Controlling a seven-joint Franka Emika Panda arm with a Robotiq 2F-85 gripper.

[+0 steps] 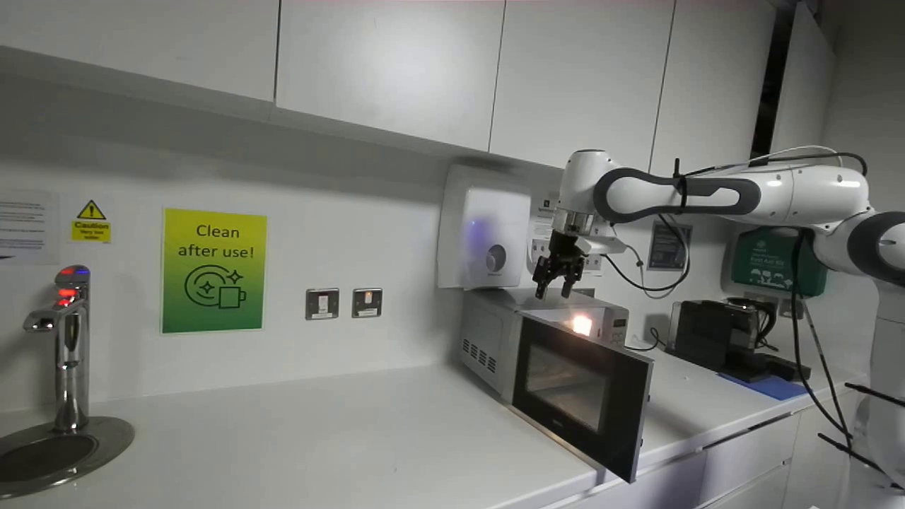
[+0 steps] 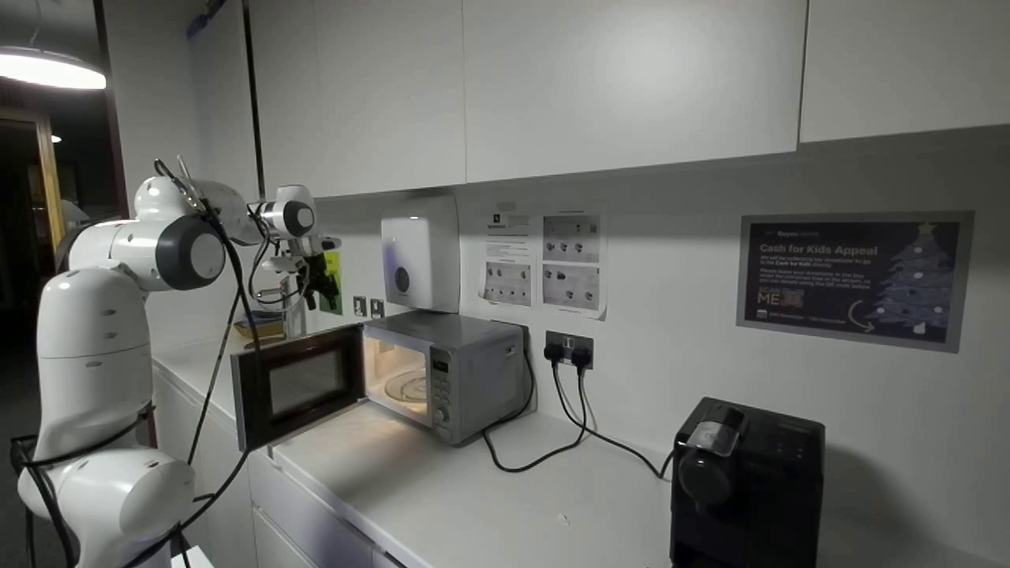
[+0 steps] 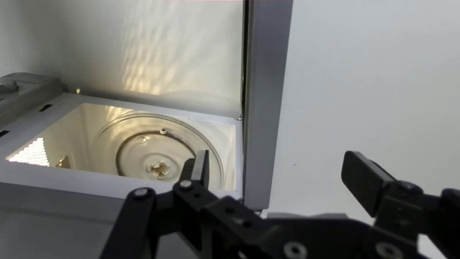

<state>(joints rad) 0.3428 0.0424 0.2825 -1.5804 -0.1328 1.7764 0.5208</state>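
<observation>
Wrist view: round glass turntable [image 3: 154, 151]

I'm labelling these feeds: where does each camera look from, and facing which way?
In an exterior view: from the tap end, facing across the counter toward the microwave; arm and gripper show at picture right.
In an exterior view: from the coffee machine end, facing back toward the microwave; arm and gripper show at picture left.
Wrist view: on the arm's end, looking down past the fingers into the lit microwave; only the gripper shows.
Both exterior views share arm, gripper, microwave, open door and wall dispenser.
</observation>
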